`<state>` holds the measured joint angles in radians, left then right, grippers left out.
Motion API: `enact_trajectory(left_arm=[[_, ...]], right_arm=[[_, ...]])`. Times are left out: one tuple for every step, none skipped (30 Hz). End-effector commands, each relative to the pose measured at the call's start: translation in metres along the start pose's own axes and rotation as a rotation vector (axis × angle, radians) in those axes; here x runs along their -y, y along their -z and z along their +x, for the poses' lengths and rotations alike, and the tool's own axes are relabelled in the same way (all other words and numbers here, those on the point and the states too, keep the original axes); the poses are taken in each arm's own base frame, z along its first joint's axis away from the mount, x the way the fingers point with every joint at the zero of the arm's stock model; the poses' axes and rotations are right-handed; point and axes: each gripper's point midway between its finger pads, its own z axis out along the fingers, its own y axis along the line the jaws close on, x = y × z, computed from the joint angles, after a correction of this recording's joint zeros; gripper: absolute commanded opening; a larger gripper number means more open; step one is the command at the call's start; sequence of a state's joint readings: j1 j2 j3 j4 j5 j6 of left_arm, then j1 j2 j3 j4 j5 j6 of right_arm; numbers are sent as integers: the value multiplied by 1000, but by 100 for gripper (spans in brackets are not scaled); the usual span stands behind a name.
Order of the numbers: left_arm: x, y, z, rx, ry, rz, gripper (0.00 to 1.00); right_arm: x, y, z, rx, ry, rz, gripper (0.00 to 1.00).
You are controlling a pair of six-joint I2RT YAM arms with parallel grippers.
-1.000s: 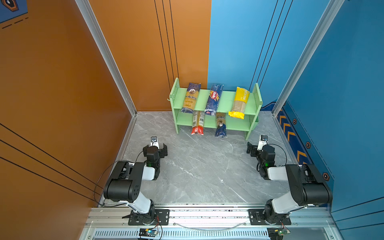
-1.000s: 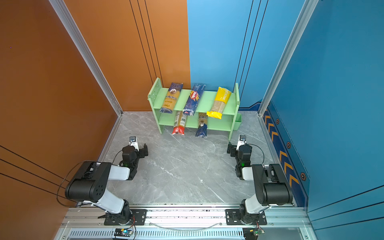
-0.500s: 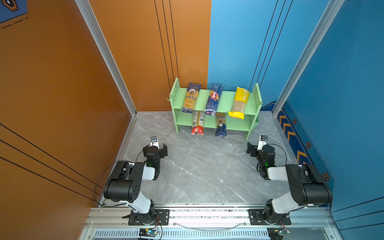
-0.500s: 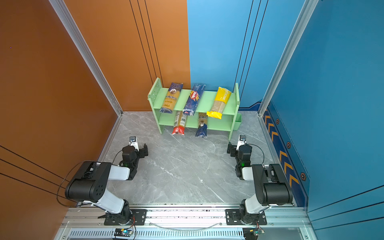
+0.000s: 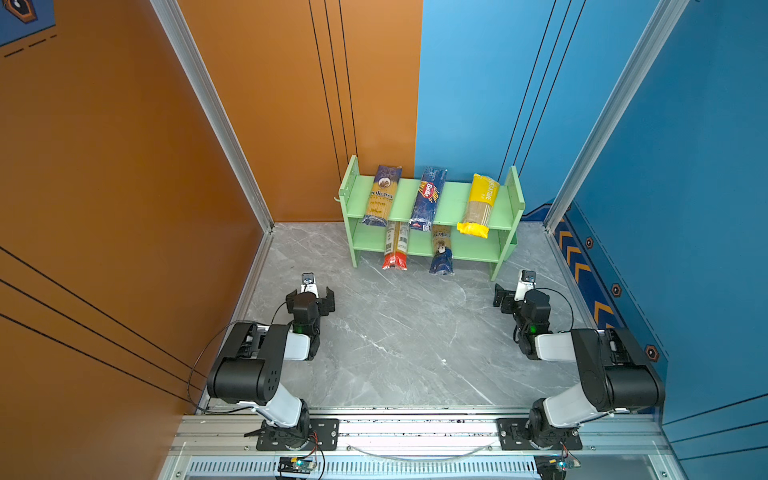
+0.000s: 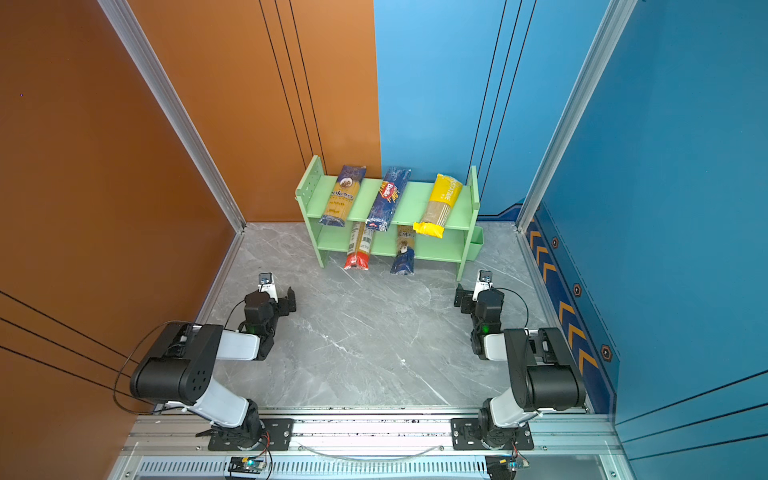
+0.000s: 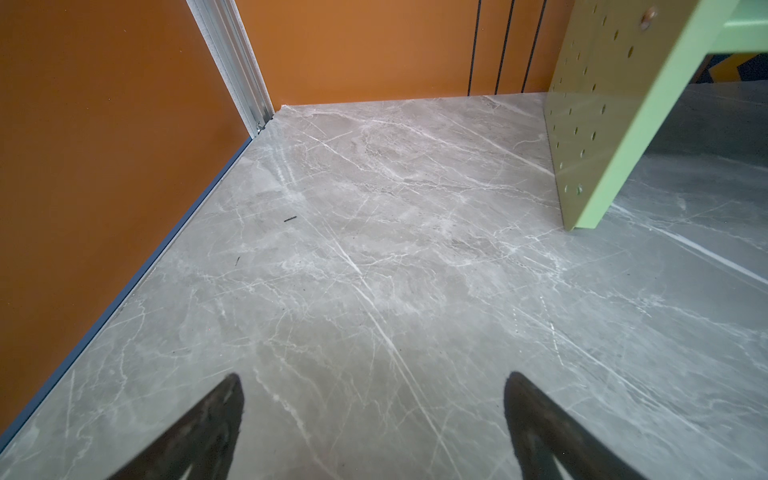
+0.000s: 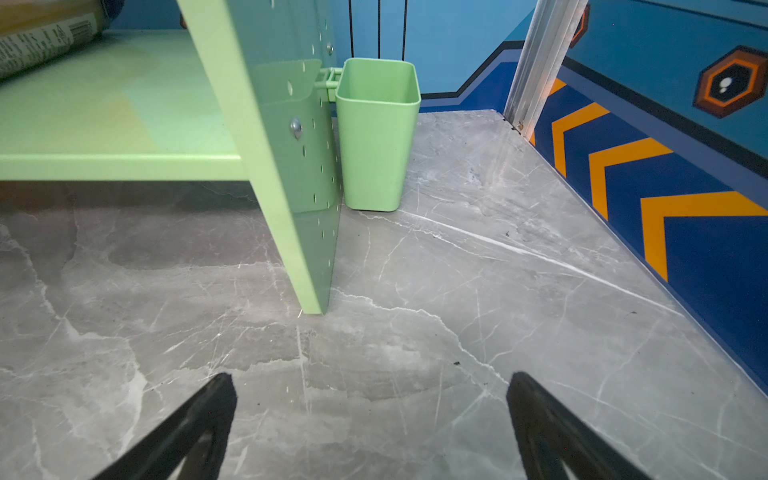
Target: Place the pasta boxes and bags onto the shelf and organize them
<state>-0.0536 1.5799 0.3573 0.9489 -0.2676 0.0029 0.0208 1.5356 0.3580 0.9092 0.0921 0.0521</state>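
Left gripper (image 7: 372, 378) and right gripper (image 8: 370, 376) gape empty (all packs shelved), so I'd nudge the red-ended pack (image 5: 395, 249), overhanging the shelf (image 5: 453, 203) toward six o'clock, squarely inward.

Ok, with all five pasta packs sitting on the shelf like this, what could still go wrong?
1. The yellow pack hangs over the front edge of the top tier of the shelf; a knock could slide it off.
2. The red-ended pack and the dark blue pack stick out of the lower tier towards the arms. The left gripper or the right gripper, both open, could snag them when reaching forward.
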Motion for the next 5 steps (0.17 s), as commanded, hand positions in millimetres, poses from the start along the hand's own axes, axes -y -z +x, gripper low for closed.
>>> enact_trajectory(left_arm=[[3, -1, -11, 24, 6, 13, 98], [3, -1, -11, 24, 7, 14, 98], [3, 0, -11, 24, 7, 14, 98], [3, 0, -10, 24, 6, 14, 98], [3, 0, -11, 24, 6, 14, 98]], right_arm=[[0, -3, -3, 4, -4, 13, 100], [1, -3, -3, 4, -5, 14, 100], [1, -3, -3, 4, -5, 14, 100], [1, -3, -3, 4, -4, 13, 100], [0, -3, -3, 4, -4, 13, 100]])
